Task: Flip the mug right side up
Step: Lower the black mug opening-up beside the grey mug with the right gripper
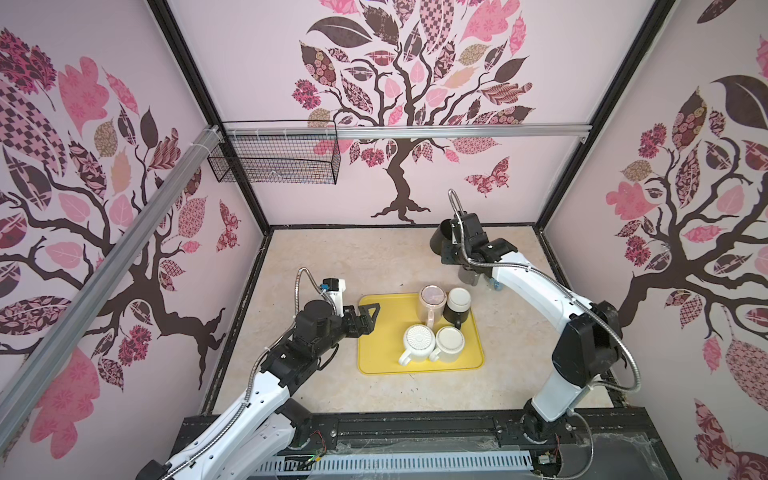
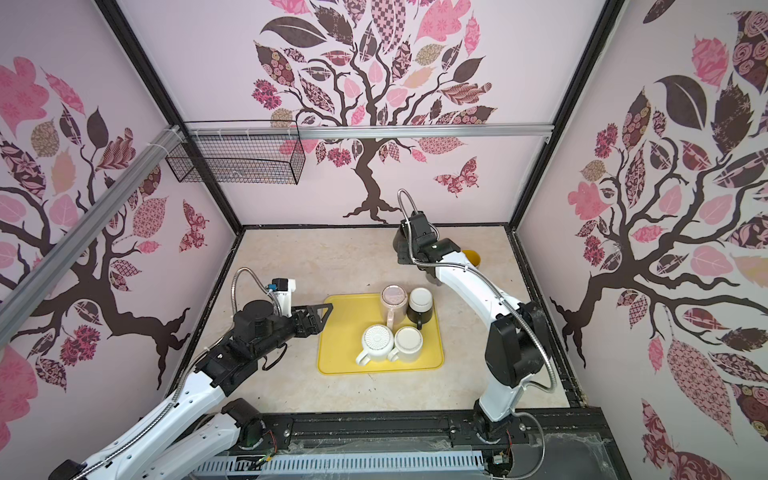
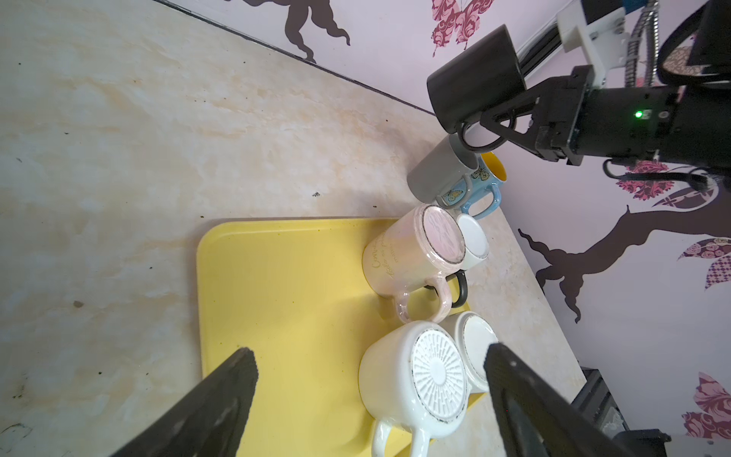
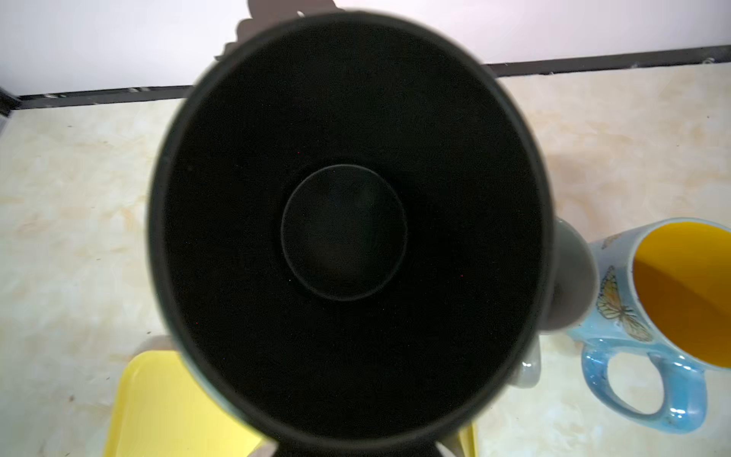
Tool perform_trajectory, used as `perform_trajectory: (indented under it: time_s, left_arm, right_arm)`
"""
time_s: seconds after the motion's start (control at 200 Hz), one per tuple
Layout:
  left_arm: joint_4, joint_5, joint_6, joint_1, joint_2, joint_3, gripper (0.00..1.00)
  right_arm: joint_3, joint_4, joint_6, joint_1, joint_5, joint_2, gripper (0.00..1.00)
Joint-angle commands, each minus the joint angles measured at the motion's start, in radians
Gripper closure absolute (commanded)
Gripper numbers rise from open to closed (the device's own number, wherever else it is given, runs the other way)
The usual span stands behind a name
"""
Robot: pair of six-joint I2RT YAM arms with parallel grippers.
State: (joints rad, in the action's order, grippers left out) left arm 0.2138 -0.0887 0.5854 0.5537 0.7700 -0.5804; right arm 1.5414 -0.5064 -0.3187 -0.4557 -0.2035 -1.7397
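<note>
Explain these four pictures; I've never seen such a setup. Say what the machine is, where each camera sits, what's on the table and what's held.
This is a two-armed robot; each arm ends in a two-finger gripper. Two pictures come from one overhead camera head and show nearly the same scene. The other two come from a camera on each wrist. On the table lies a yellow tray with four upside-down mugs: a pink mug, a black-and-white mug, a white mug and a cream mug. Off the tray stand a gray mug and an upright blue butterfly mug. The left gripper is open and empty near the tray. The right gripper is shut on the handle of a black mug, held in the air; its wrist camera looks straight into it.
</note>
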Motion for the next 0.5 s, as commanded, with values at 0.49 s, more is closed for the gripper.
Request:
perform_trajectory:
  time_s: [0.49]
  left_arm:
    - [-0.005, -0.018, -0.029, -0.002, 0.032, -0.043, 0.07]
  right_arm:
    - [0.062, 0.037, 0.055, 0.008, -0.065, -0.164, 1.00]
